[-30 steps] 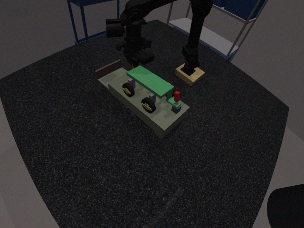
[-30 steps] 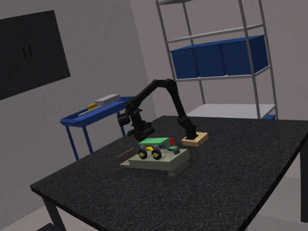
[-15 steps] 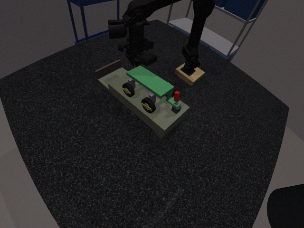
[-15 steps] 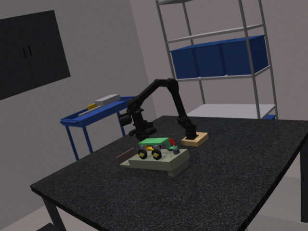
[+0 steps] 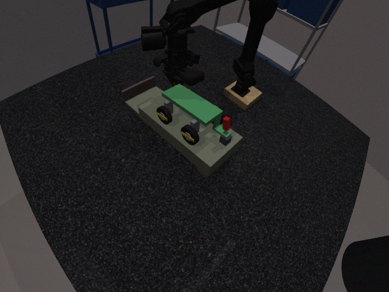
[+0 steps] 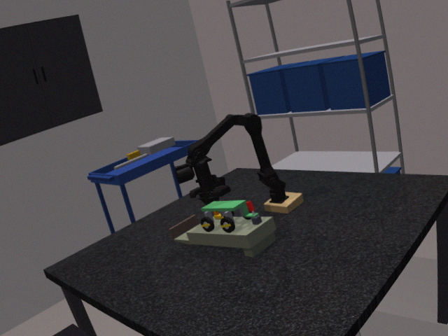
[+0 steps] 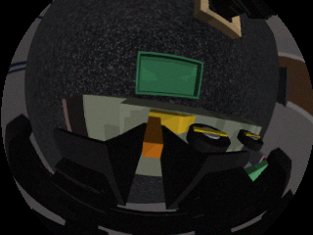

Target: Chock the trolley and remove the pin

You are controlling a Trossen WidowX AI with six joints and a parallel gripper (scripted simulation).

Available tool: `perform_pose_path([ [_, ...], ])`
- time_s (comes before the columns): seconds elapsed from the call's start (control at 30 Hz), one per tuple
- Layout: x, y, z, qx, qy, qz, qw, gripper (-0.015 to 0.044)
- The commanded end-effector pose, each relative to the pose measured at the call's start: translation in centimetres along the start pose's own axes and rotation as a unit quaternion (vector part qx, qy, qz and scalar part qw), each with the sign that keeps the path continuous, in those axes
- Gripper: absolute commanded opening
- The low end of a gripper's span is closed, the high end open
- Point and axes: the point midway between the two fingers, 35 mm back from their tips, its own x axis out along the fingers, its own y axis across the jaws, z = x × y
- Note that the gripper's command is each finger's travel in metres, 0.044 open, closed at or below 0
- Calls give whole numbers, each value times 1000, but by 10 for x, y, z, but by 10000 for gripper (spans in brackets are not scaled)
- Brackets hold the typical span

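I'm watching my black six-joint arm (image 5: 185,15) (image 6: 253,126) rise from its square wooden base (image 5: 257,93) (image 6: 296,200) (image 7: 232,29), bend over at the elbow and reach down behind the green-topped trolley (image 5: 192,103) (image 6: 224,205) (image 7: 257,169), wrist pointing at the ramp. And the black gripper (image 5: 174,83) (image 6: 214,203) (image 7: 153,128) is clamped on the orange handle of the yellow chock (image 5: 174,84) (image 6: 218,215) (image 7: 178,122)! The chock's yellow body sits on the downhill side of a wheel, close in; whether they touch, I can't tell. The pale olive ramp (image 5: 207,154) (image 6: 217,239) (image 7: 100,115) stands on a dark speckled table (image 5: 157,219) (image 6: 253,289) (image 7: 98,49), a brown end board (image 5: 138,86) (image 6: 183,225) (image 7: 73,115) across its low end. Around the room: a blue metal cart (image 5: 108,30) (image 6: 144,169), a grey metal shelf rack (image 5: 307,47) (image 6: 361,72) and a dark two-door wall cabinet (image 6: 65,65). Counting up: one trolley, two black wheels with yellow bars on the side facing my top camera, one red-headed stop pin (image 5: 226,123) (image 6: 250,206) standing in place uphill, one chock, one rectangular green tray (image 7: 168,75) on the table beside the ramp, and three blue bins (image 6: 304,87) on one rack shelf.
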Motion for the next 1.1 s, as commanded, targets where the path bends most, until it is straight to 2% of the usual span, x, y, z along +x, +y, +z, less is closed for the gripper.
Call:
perform_pose_path([
  [0.0, -1, -5, -1, 0, 3, -1, 1000, 0],
  [0.47, 0, -3, 0, 2, 1, 2, 1000, 0],
  [0.7, 0, -3, 0, 2, 1, 2, 1000, 184],
  [0.83, -1, -3, 0, 2, 1, 2, 1000, 190],
  [1.07, -25, -3, 1, 0, 3, -1, 1000, 190],
])
